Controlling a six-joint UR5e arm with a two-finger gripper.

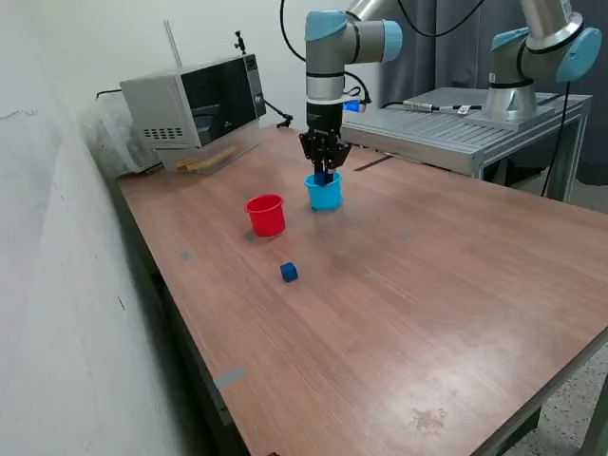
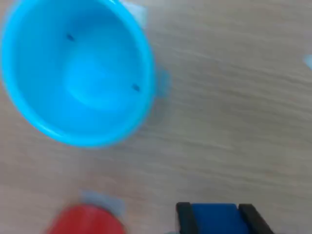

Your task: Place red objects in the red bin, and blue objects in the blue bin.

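The hand is closed on a dark blue cube, which is seen in the wrist view clamped between the two black fingers. In the exterior view the hand is held just above the rim of the blue bin, pointing straight down from a vertical wrist, with the arm reaching in from the back of the table. The blue bin looks empty in the wrist view, so the held cube is judged not yet released; whether it is centred over the opening cannot be told, since the bin lies off to one side of the cube in that view. The red bin stands just beside the blue bin, toward the exterior view's left, and what it holds cannot be seen. A second blue cube lies loose on the table, nearer the camera than both bins, and is left to be collected. No red cubes are seen on the table; they may already be in the red bin, though this is not shown.
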